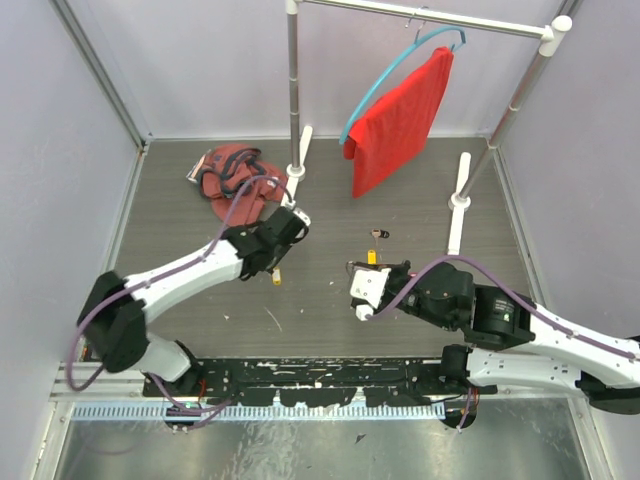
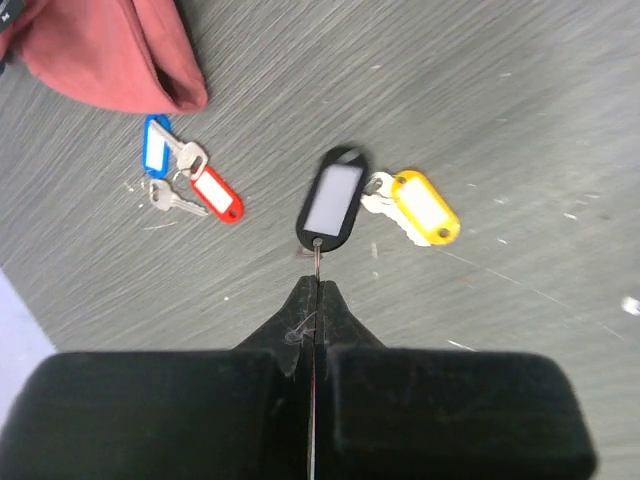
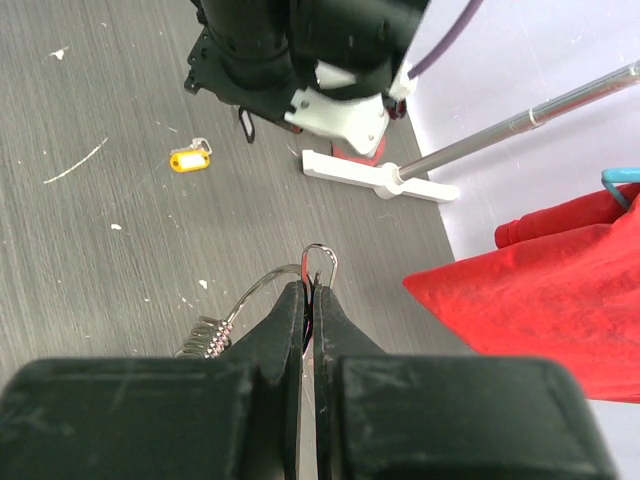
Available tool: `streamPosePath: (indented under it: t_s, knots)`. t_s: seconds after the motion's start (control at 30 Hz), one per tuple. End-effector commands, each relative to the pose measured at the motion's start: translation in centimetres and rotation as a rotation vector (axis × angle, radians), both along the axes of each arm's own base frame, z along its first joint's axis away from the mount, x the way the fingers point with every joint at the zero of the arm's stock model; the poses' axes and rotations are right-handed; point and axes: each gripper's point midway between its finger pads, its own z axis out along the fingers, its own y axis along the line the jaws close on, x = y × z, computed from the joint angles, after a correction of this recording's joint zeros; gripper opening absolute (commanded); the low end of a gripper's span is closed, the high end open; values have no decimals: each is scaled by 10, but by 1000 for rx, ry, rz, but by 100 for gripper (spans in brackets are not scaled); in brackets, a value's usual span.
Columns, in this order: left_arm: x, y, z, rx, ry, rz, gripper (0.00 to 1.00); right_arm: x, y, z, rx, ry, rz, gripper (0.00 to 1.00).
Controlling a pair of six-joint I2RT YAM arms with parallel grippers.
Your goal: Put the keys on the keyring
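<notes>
Grey wood-grain table (image 1: 330, 215), lilac walls on three sides. At the back, a metal rack (image 1: 293, 90) w/ a red cloth (image 1: 400, 120) on a blue hanger (image 1: 385, 75). A maroon cloth (image 1: 230, 175) lies crumpled back-left on the table.

L gripper (image 2: 316, 290): jaws clamped fully together, tips pinching a thin metal piece at the near end of the black-tag key (image 2: 333, 198). That piece is seen edge-on, so can't tell if it's the blade or the tag's small ring. The black tag sits just beyond the tips, white label facing the cam. Yellow-tag key (image 2: 425, 205) lies just right of it, flat on the table, its silver key well below the lifted black tag. Further left, the blue-tag key (image 2: 156, 145) and red-tag key (image 2: 216, 193) lie together w/ silver parts overlapping, near the maroon cloth's edge.

R gripper (image 3: 311, 295): jaws closed on the keyring (image 3: 320, 258). A thin wire loop sticks out past the tips, and a wire arc runs back to the left to a small coiled bit beside the finger. The ring is clear of the table. It is apart from all the keys.

R wrist view: L arm sits opposite, w/ the yellow tag on the table beside it. Top view: L gripper left of centre, R gripper right of centre, bare table between them.
</notes>
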Motion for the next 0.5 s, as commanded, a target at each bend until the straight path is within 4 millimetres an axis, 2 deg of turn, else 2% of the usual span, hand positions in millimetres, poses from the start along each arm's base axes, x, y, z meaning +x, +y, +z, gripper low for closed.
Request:
streamPosePath:
  t_s: [0.0, 0.17, 0.3, 0.47]
  knots:
    - [-17, -25, 37, -251, -41, -77, 0, -12, -6, 42, 135, 2, 39, 1]
    - [-36, -46, 99, -493, -110, -208, 0, -32, -6, 56, 206, 80, 123, 1]
    - [-50, -59, 132, -587, -113, -295, 0, -50, 2, 60, 240, 133, 219, 1]
    - [-70, -76, 168, -658, -116, -439, 0, -61, 9, 65, 263, 180, 269, 1]
